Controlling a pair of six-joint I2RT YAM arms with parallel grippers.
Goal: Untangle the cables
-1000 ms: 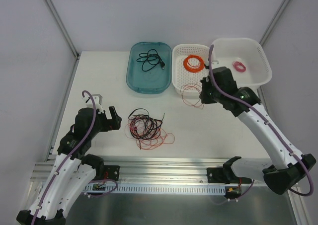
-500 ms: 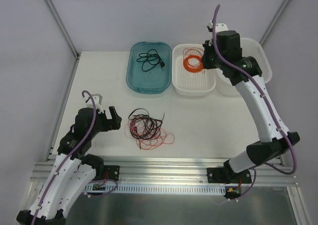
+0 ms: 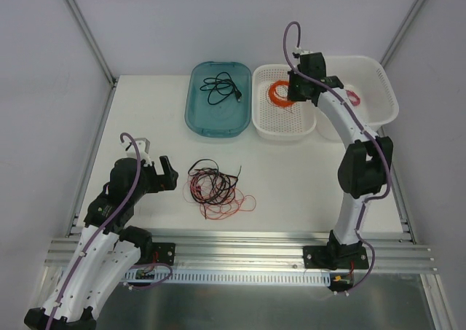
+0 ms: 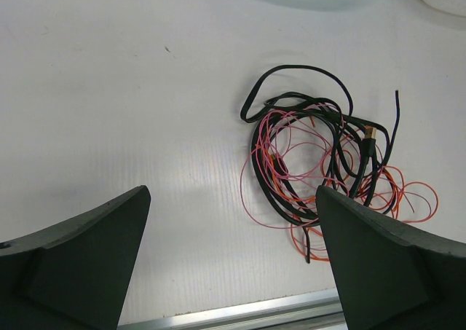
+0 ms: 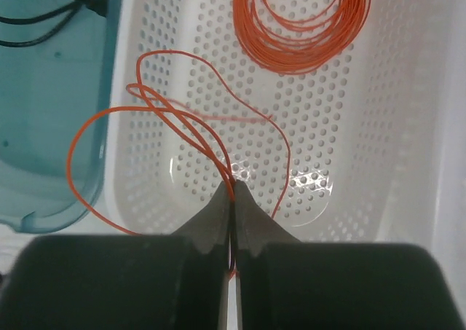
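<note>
Cables sit in a loose clump on the table, just ahead of our left gripper, jaws gaping wide and holding nothing. Over the white basket, our right gripper is pinched tight on an orange-red wire, its loops dangling inside.
</note>
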